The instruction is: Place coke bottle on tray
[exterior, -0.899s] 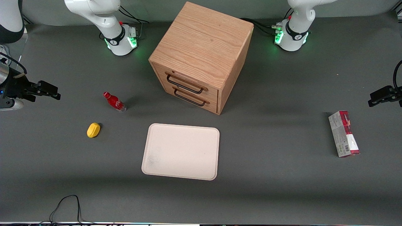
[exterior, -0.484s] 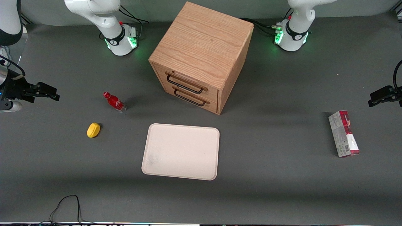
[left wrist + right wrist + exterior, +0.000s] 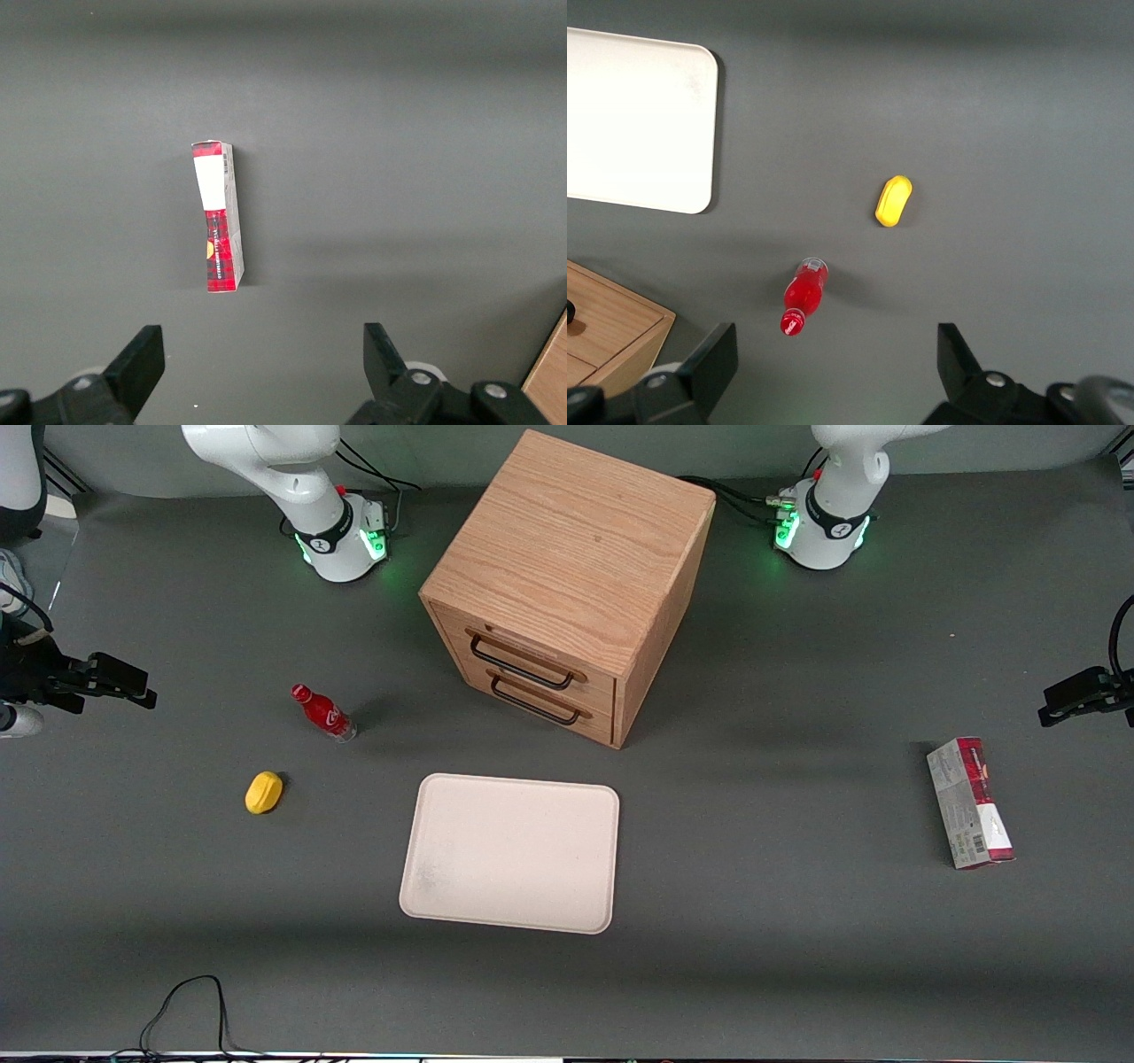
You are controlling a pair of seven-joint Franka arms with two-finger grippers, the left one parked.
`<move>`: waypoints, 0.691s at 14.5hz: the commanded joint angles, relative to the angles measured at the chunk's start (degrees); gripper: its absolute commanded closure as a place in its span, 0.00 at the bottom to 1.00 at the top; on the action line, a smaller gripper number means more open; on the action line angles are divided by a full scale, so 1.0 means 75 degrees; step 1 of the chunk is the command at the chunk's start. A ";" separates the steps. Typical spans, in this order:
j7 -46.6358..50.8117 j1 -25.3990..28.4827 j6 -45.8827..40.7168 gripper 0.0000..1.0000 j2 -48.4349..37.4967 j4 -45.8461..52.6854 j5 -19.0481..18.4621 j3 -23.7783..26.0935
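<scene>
We see the grey table (image 3: 797, 957) carrying a wooden drawer cabinet (image 3: 567, 576), and nearer the front camera the cream tray (image 3: 509, 855), bare. The tool (image 3: 133, 689) hangs above the table at the working arm's end, fingers apart, holding nothing. The coke bottle (image 3: 323, 713) lies on the table between tool and cabinet, the yellow lemon (image 3: 264, 792) near it.

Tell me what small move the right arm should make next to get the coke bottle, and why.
Probably move the gripper toward the coke bottle and down over it. The gripper is open and empty at the working arm's end of the table, well clear of the bottle, which lies on the table, not on the tray.
</scene>
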 commanded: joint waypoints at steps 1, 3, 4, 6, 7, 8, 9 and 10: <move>0.0110 0.0016 -0.0208 0.00 0.0145 0.0270 0.0034 -0.0009; 0.0121 0.0028 -0.0208 0.00 0.0156 0.0270 0.0034 0.0002; 0.0121 0.0028 -0.0208 0.00 0.0156 0.0270 0.0034 0.0014; 0.0133 0.0086 -0.0220 0.00 0.0156 0.0258 0.0034 0.0026; 0.0133 0.0098 -0.0232 0.00 0.0156 0.0246 0.0034 0.0026; 0.0133 0.0086 -0.0336 0.00 0.0156 0.0258 0.0034 0.0049; 0.0133 0.0098 -0.0372 0.00 0.0156 0.0258 0.0034 0.0049; 0.0145 0.0110 -0.0372 0.00 0.0156 0.0270 0.0034 0.0073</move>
